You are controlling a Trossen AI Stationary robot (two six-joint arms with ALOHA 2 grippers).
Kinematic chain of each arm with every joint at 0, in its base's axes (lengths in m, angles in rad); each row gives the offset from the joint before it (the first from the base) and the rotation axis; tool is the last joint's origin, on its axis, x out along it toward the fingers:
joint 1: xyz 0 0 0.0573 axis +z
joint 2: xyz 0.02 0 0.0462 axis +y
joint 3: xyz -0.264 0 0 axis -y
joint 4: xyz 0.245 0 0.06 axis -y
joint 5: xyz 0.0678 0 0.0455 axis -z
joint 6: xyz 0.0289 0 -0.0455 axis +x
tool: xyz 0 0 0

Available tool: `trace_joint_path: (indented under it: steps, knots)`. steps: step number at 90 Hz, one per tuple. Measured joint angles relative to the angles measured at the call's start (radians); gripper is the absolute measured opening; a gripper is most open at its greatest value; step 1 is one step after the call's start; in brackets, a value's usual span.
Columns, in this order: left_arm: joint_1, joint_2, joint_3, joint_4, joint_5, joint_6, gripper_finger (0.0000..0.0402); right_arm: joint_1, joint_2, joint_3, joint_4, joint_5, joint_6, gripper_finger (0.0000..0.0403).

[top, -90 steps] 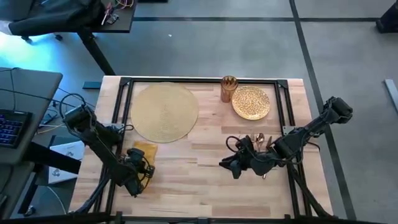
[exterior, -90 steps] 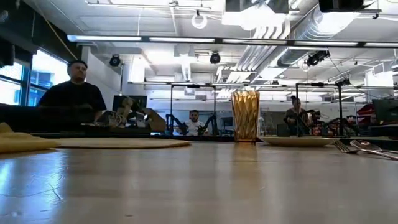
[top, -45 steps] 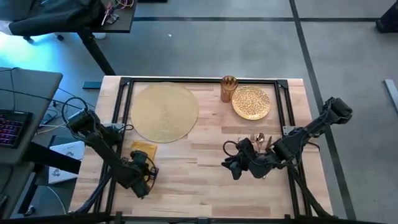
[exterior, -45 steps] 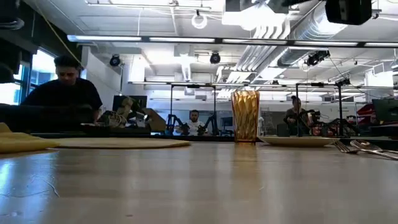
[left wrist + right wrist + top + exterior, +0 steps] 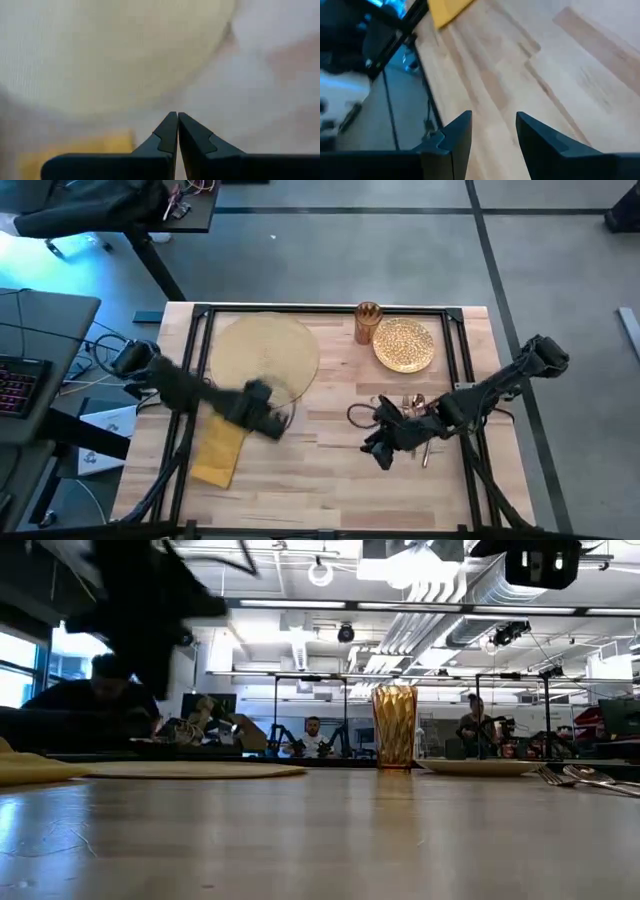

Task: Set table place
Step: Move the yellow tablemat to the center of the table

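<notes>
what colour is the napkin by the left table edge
Mustard yellow napkin, clearest in the high view.

One placemat [image 5: 264,359], one plate [image 5: 404,344], one cup [image 5: 367,322], one napkin [image 5: 219,450].

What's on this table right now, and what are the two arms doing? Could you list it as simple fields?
table: light wood planks, black frame
placemat: round, woven, far left part
napkin: yellow, near left, lying flat
plate: gold, far right part
cup: gold, just left of plate
cutlery: nearer than the plate
left gripper: shut, at placemat's near edge
right gripper: open, empty, above bare wood
</notes>
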State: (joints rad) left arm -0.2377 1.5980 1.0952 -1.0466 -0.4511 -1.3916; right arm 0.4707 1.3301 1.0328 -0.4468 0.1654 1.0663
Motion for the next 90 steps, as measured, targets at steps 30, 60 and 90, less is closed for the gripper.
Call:
trace_joint_path:
  steps: [30,60,90]
  knots:
    - [0.503,0.083,-0.121,0.386,0.142,0.510,0.0000,-0.107,-0.339,0.000,-0.250,0.037,-0.105,0.0137]
    - [0.385,0.259,-0.078,0.743,0.407,0.581,0.0000,-0.111,-0.575,0.000,-0.284,0.215,-0.119,0.0137]
    - [-0.029,0.360,0.038,0.898,0.446,0.547,0.0000,-0.111,-0.537,0.000,-0.284,0.312,-0.133,0.0137]
